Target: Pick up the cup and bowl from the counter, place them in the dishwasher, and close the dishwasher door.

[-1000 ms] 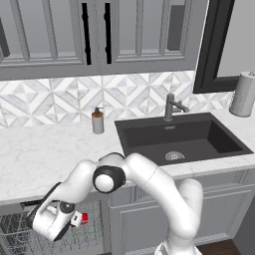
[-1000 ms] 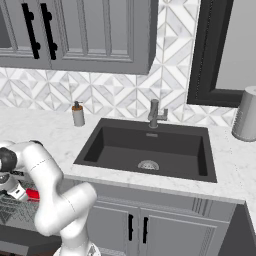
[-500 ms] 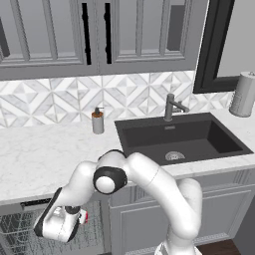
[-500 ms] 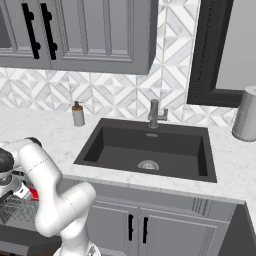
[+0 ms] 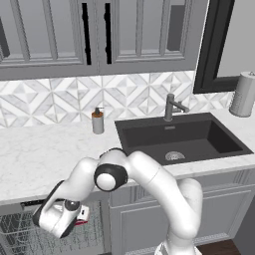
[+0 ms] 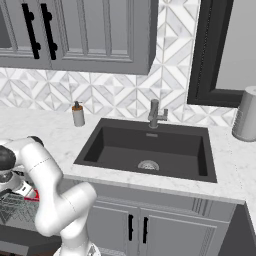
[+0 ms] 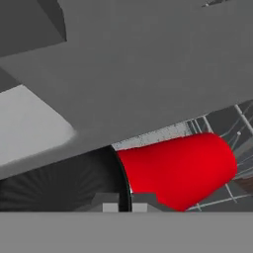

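One slip is my main worry: my end effector (image 7: 121,206) is pinched nearly shut on the rim of the cup (image 7: 180,168), a thin hold, so the cup could twist loose and tumble through the wire rack of the dishwasher (image 5: 25,236). The cup lies on its side just ahead of my fingertips, low under the worktop (image 5: 45,159) edge.

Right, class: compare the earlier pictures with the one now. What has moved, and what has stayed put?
The gripper has stayed at about the same spot and height in the open dishwasher, carrying the red cup, jaws staying clamped on it. The soap dispenser, sink and counter are unchanged.
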{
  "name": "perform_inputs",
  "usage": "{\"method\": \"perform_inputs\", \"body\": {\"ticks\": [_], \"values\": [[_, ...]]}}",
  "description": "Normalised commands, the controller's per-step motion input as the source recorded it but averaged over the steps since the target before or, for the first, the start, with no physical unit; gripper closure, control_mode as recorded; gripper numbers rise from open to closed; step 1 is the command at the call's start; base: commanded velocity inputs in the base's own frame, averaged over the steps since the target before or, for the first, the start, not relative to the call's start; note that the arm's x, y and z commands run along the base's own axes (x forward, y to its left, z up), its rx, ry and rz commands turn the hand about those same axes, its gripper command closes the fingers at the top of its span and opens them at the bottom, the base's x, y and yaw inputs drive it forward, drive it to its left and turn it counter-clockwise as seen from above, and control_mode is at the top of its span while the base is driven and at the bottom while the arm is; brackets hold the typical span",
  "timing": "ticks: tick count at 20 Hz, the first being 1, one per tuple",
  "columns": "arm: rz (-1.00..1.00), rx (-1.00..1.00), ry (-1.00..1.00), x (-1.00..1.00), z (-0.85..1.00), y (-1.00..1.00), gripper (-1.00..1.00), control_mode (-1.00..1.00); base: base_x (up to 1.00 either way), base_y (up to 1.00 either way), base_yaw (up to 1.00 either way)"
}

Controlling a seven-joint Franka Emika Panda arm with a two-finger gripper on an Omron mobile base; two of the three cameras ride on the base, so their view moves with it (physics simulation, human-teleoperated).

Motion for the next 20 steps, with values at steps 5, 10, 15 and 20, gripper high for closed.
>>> {"method": "perform_inputs", "body": {"ticks": [5, 10, 15, 20], "values": [[-0.48, -0.36, -0.52, 0.03, -0.16, 0.8, -1.0, -1.0, 0.0, 0.0, 0.0], [-0.28, -0.22, -0.53, -0.13, -0.12, 0.54, -1.0, -1.0, 0.0, 0.0, 0.0], [-0.24, -0.11, -0.53, -0.55, 0.29, 0.42, -1.0, -1.0, 0.0, 0.0, 0.0], [-0.11, -0.13, -0.36, -0.97, 0.64, 0.52, -1.0, -1.0, 0.0, 0.0, 0.0]]}}
